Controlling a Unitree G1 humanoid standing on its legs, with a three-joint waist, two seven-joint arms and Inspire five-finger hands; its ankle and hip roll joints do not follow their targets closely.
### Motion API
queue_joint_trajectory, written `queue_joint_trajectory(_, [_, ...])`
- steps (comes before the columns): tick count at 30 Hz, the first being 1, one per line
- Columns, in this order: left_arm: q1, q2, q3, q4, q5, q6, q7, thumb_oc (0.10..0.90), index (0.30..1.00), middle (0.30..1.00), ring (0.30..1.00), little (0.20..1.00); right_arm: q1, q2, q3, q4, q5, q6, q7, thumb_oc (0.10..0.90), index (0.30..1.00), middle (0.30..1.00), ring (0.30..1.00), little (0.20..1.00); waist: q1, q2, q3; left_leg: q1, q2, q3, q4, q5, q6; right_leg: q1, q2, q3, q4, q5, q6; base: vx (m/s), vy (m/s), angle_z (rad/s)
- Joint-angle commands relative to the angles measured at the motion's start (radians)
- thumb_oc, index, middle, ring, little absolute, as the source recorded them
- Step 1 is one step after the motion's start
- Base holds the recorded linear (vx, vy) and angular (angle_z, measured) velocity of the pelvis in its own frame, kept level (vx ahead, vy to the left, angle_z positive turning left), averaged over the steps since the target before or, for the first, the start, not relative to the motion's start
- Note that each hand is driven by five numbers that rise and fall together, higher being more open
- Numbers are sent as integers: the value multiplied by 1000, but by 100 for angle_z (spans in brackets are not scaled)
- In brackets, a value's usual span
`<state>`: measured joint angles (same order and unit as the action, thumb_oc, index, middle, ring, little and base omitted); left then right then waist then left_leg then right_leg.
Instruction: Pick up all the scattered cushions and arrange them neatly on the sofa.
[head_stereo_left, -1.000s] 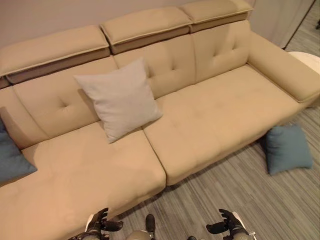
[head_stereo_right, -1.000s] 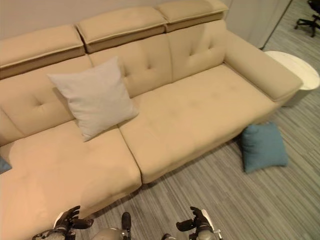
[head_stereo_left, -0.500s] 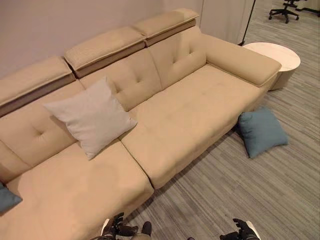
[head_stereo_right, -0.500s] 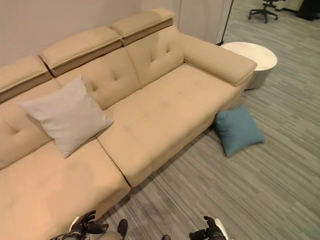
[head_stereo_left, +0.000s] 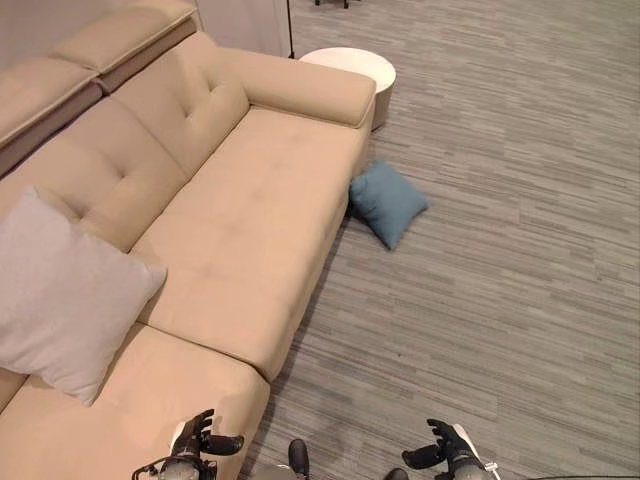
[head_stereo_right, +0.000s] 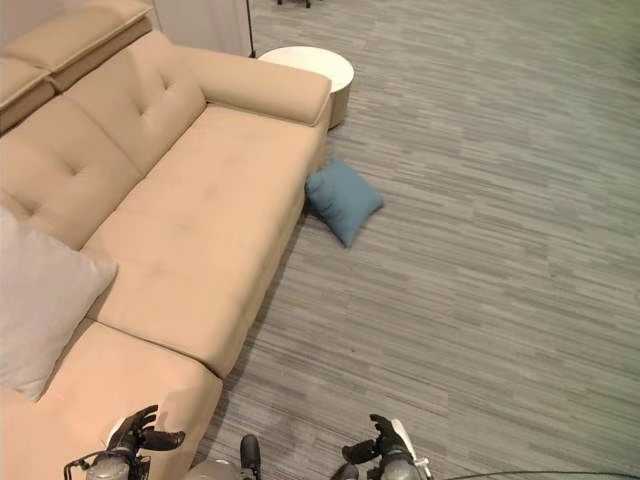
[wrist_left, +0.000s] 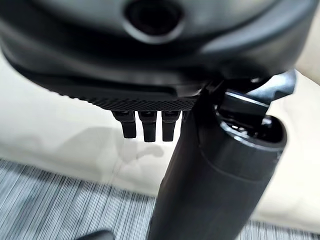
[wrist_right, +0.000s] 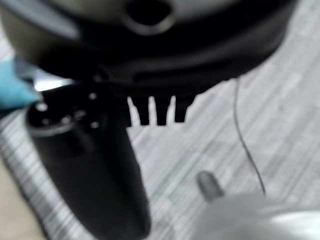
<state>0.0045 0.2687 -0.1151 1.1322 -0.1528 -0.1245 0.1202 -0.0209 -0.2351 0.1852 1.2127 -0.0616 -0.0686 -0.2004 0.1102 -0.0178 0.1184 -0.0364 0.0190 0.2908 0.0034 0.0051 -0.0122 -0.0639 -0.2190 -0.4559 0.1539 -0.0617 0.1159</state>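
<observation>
Two cushions and a beige sofa.
A teal square cushion (head_stereo_left: 388, 203) lies on the striped grey floor, tilted with one edge touching the sofa's base just below the far armrest. A pale grey square cushion (head_stereo_left: 62, 295) stands propped on one corner against the backrest of the beige sofa (head_stereo_left: 245, 215), on the seat. The seat near the armrest carries nothing.

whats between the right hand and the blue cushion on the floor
Nothing but bare striped carpet. In the left eye view the right hand sits at the bottom edge, and the blue cushion leans by the sofa front.
</observation>
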Motion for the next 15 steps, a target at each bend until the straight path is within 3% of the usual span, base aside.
queue_joint_trajectory(1, [-68, -30, -57, -27, 29, -35, -14, 800, 900, 900, 900, 900, -42, -94, -2, 2, 15, -12, -33, 800, 900, 900, 900, 900, 35, -19, 11, -60, 105, -159, 278, -85, -68, 56, 68, -12, -184, 83, 0, 76, -243, -9])
queue_joint_trajectory(2, [-68, -31, -57, -27, 29, -35, -14, 800, 900, 900, 900, 900, -42, -95, -2, 2, 15, -12, -33, 800, 900, 900, 900, 900, 35, -18, 10, -62, 106, -160, 281, -87, -69, 55, 69, -13, -184, 83, -1, 176, -302, -25])
queue_joint_trajectory(3, [-78, -40, -83, -56, 19, -37, -7, 800, 900, 900, 900, 900, -31, -95, -6, 1, 22, -10, -41, 800, 900, 900, 900, 900, 45, -14, 32, -136, 100, -230, 448, -31, -74, 85, 98, 20, -190, 58, -32, 238, -187, -36])
queue_joint_trajectory(4, [-80, -46, -94, -55, 17, -37, -4, 800, 900, 900, 900, 900, -25, -94, -4, 3, 21, -10, -43, 800, 900, 900, 900, 900, 55, -21, 35, -177, 54, -270, 442, -57, -65, 101, 107, 44, -199, 50, -32, 236, -185, -37])
queue_joint_trajectory(6, [-80, -45, -94, -55, 17, -37, -4, 800, 900, 900, 900, 900, -26, -94, -4, 3, 21, -10, -43, 800, 900, 900, 900, 900, 52, -26, 32, -179, 49, -271, 435, -51, -64, 96, 102, 41, -198, 51, -31, 89, -40, -57])
queue_joint_trajectory(8, [-90, -48, -107, -38, 37, -31, -7, 800, 900, 900, 900, 900, -24, -95, -16, 12, 32, -9, -47, 800, 900, 900, 900, 900, 53, -36, 32, -206, 3, -264, 346, -79, -52, 114, 114, 70, -216, 47, -20, 192, -22, -73])
queue_joint_trajectory(10, [-89, -47, -103, -34, 43, -32, -5, 800, 900, 900, 900, 900, -24, -94, -18, 18, 39, -6, -52, 800, 900, 900, 900, 900, 66, -34, 30, -247, -44, -254, 266, -29, -45, 129, 135, 90, -233, 44, -15, 234, 38, -27])
queue_joint_trajectory(11, [-83, -44, -94, -38, 33, -34, -4, 800, 900, 900, 900, 900, -24, -89, -19, 20, 46, -3, -54, 800, 900, 900, 900, 900, 92, -25, 32, -277, -74, -264, 202, 27, -48, 145, 167, 124, -237, 32, -12, 281, 50, -36])
queue_joint_trajectory(13, [-74, -40, -84, -32, 26, -34, -4, 800, 900, 900, 900, 900, -25, -83, -25, 20, 60, -2, -54, 800, 900, 900, 900, 900, 105, -24, 30, -276, -74, -262, 169, 41, -47, 163, 195, 161, -236, 13, -17, 261, 40, -92])
queue_joint_trajectory(15, [-61, -35, -69, -15, 27, -28, -8, 800, 900, 900, 900, 900, -22, -72, -22, 23, 58, -3, -51, 800, 900, 900, 900, 900, 109, -40, 16, -235, -81, -281, 146, 28, -24, 176, 199, 178, -227, -2, -19, 256, 43, -110])
